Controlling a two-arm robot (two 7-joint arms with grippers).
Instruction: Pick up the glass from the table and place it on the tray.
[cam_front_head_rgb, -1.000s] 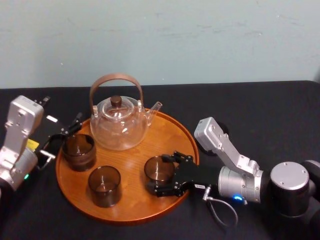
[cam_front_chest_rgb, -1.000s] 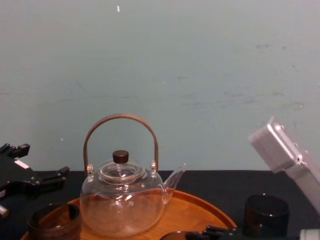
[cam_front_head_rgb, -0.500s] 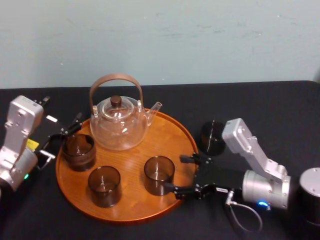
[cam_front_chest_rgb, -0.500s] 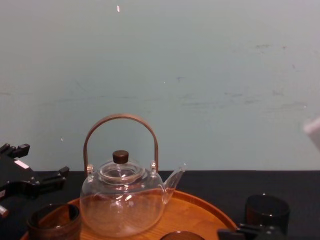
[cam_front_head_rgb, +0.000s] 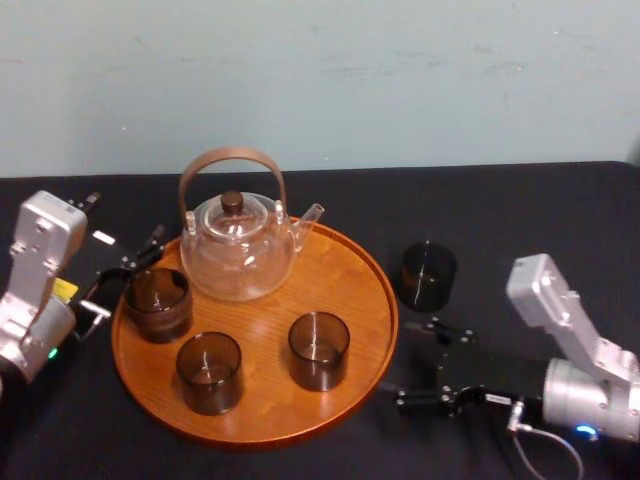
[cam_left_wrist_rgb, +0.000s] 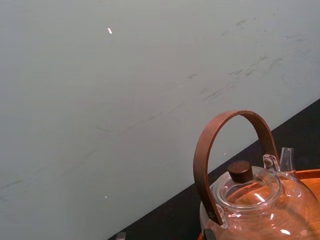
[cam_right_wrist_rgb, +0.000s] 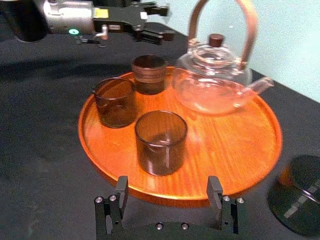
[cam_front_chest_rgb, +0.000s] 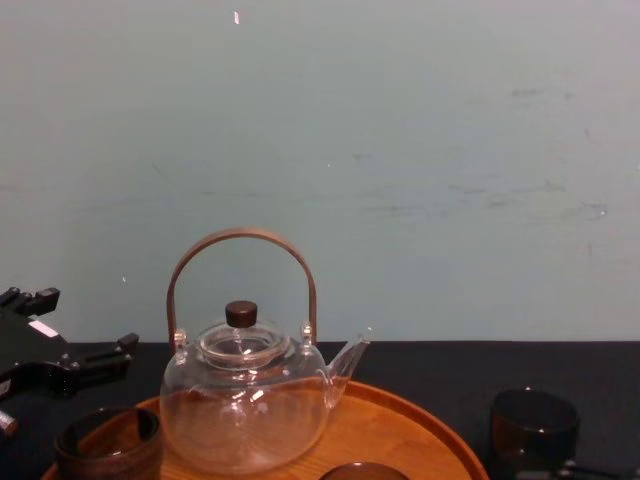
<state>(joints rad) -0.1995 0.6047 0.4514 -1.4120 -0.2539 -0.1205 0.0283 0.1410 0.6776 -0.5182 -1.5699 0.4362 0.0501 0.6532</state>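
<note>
Nearby, teapot (cam_front_head_rgb: 240, 250), three glasses (cam_front_head_rgb: 320, 348) on tray (cam_front_head_rgb: 345, 270), fourth glass (cam_front_head_rgb: 428, 275) near right gripper (cam_front_head_rgb: 415, 362)

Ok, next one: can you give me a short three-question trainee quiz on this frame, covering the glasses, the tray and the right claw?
1. How many glasses stand on the tray?
2. True or false: the right claw is shut on a glass.
3. Where does the lone glass on the table stand? A. to the right of the tray. B. to the left of the tray. C. in front of the tray.

Key: 1. Three. 2. False: it is open and empty, off the tray's right edge. 3. A.
</note>
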